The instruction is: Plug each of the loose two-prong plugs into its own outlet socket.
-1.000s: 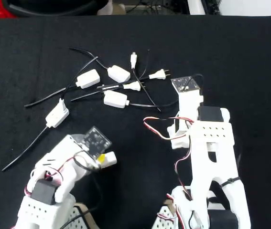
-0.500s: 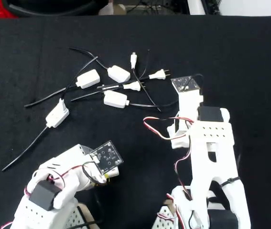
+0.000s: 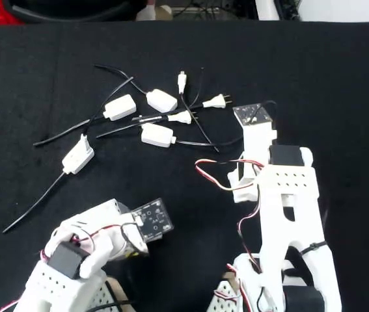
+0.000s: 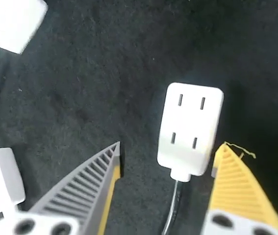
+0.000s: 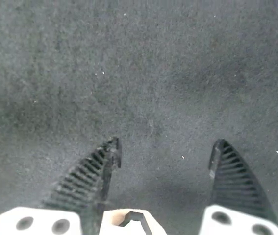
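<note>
A white outlet socket point(image 4: 190, 127) with two pairs of slots lies face up on the black cloth, its cable running back toward my left gripper point(image 4: 169, 146). That gripper is open, with its grey finger point(image 4: 87, 186) and yellow finger point(image 4: 237, 181) on either side of the socket's cable end and not closed on it. In the high view, several white sockets point(image 3: 157, 135) and three small two-prong plugs point(image 3: 217, 101) lie tangled with black cables at the table's middle. My right gripper point(image 5: 165, 144) is open over bare cloth.
The left arm point(image 3: 86, 247) sits at the front left and the right arm point(image 3: 282, 188) at the front right. One socket point(image 3: 79, 156) lies apart at the left with a long cable. Black cloth point(image 3: 327, 78) covers the table.
The left arm's wrist has swung to the right and toward the table's front edge. The right arm, sockets and plugs have not moved.
</note>
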Robot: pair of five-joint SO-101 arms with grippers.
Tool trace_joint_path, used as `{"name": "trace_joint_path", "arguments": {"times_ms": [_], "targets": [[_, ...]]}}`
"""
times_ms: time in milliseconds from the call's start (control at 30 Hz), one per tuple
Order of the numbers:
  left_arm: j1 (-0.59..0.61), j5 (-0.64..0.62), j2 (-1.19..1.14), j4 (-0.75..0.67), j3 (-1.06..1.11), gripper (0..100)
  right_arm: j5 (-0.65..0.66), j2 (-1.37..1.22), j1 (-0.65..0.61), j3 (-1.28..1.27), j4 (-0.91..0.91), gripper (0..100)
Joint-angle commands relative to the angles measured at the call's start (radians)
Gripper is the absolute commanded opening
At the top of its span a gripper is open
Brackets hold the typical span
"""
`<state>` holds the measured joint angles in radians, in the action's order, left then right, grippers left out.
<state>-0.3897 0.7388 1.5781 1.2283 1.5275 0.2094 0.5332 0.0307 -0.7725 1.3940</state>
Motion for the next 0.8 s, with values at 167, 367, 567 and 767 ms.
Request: {"name": "trace_joint_path", "arguments": {"times_ms": [167, 367, 567, 767], "targets": [[-0.016, -0.020, -0.479, -0.255, -0.128, 29, 0.006, -0.007, 0.018, 0.005, -0.009, 29.3], [-0.015, -0.026, -0.753, -0.373, -0.214, 29, 0.006, -0.007, 0.018, 0.005, -0.009, 29.3], [-0.013, -0.135, -0.902, -0.385, -0.292, 19, 0.006, -0.007, 0.018, 0.010, -0.011, 29.3], [-0.005, -0.140, -0.927, -0.285, -0.389, 17, 0.006, -0.007, 0.018, 0.010, -0.011, 29.3]]}}
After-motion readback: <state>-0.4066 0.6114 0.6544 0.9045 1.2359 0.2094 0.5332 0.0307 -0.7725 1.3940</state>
